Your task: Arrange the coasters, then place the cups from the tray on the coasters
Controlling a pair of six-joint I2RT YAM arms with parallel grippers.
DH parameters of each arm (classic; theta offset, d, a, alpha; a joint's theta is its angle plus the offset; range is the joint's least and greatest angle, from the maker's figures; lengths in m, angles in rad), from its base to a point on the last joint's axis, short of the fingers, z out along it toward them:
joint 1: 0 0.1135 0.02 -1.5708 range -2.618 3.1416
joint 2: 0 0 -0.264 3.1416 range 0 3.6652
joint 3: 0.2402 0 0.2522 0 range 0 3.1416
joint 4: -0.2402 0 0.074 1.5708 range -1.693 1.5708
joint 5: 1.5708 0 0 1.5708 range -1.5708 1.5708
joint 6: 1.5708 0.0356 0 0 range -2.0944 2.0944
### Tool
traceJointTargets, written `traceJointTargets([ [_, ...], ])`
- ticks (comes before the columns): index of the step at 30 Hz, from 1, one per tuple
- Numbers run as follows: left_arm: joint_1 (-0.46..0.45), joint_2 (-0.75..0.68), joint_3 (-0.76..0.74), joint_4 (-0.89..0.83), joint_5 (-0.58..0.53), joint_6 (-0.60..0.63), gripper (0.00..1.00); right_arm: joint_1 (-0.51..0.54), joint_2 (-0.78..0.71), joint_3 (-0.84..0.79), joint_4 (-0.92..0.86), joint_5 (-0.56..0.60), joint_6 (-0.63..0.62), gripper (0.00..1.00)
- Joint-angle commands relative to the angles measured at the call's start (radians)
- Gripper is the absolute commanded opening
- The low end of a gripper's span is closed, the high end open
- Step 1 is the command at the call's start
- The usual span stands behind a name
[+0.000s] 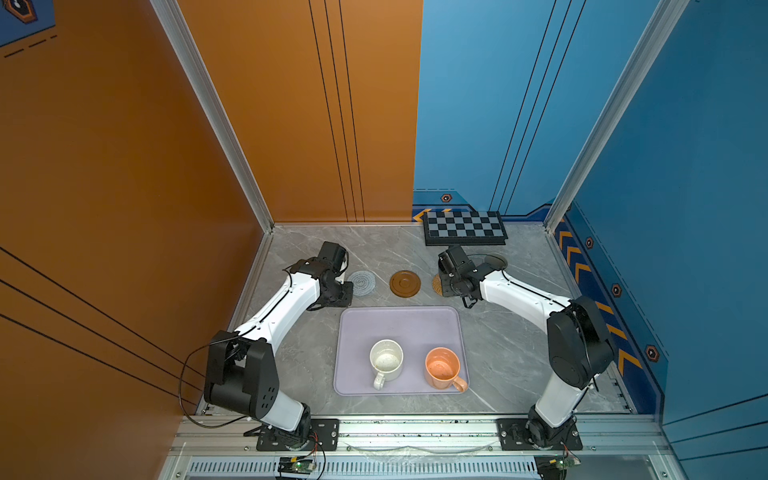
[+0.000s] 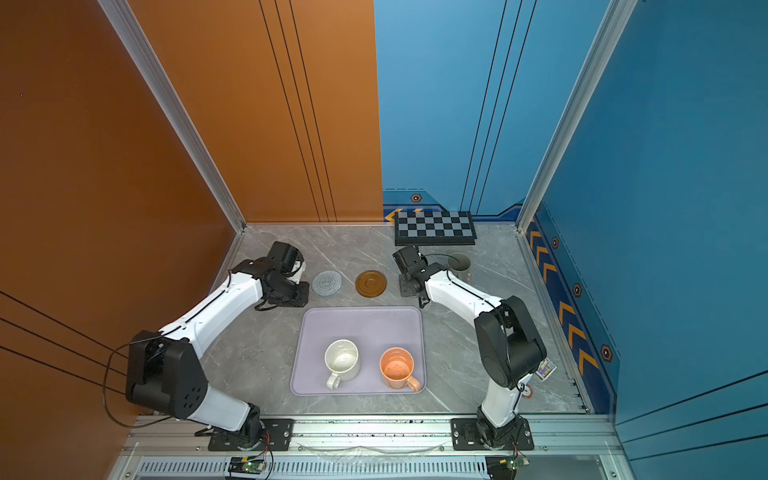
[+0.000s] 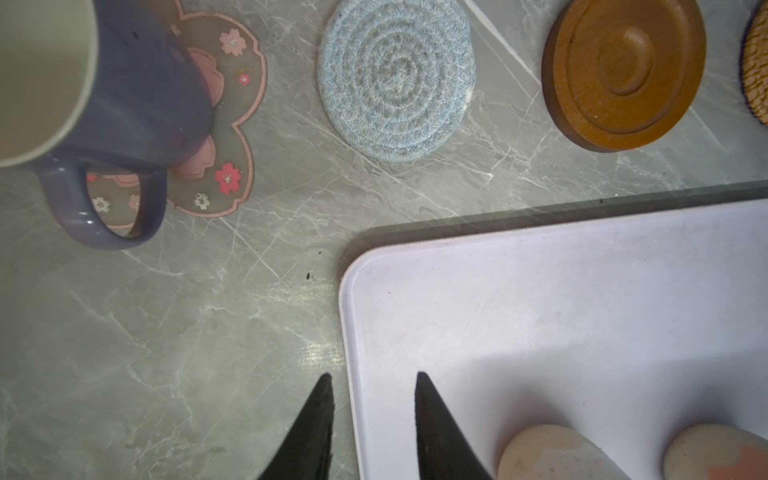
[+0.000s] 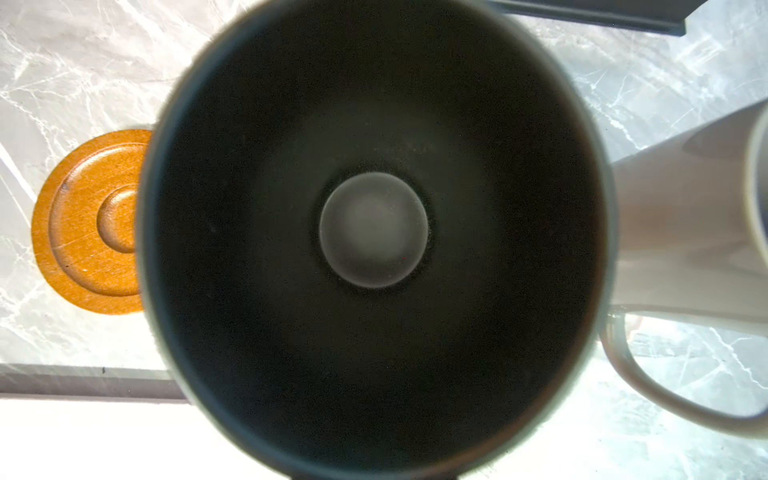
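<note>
Black mug (image 4: 374,228) sits right under the right wrist cam, filling the view beside the brown wooden disc coaster (image 4: 87,220). The right gripper (image 1: 449,286) is closed, but I can't tell if it's got the mug. The big pale lavender rectangular tray (image 1: 399,324) sits on the grey marble bench (image 1: 498,353) with the white speckled mug (image 1: 386,360) and the orange mug (image 1: 442,368) upright on it. The lavender mug (image 3: 124,83) stands on a pink flower-shaped coaster (image 3: 226,178) near the round grey-white spiral coaster (image 3: 397,79), and the left gripper (image 3: 374,386) hangs open and empty over the tray's corner.
</note>
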State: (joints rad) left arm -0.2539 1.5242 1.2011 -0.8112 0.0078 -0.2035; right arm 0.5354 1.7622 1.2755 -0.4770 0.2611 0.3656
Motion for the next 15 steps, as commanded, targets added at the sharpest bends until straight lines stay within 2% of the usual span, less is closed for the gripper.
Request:
traceJointTargets([
  [1, 0.001, 0.011, 0.023, 0.005, 0.0, -0.005, 0.35, -0.006, 0.003, 0.041, 0.07, 0.02, -0.005, 0.0],
  [15, 0.001, 0.025, 0.025, 0.011, 0.0, -0.01, 0.34, -0.008, 0.018, 0.028, 0.089, 0.016, 0.0, 0.0],
])
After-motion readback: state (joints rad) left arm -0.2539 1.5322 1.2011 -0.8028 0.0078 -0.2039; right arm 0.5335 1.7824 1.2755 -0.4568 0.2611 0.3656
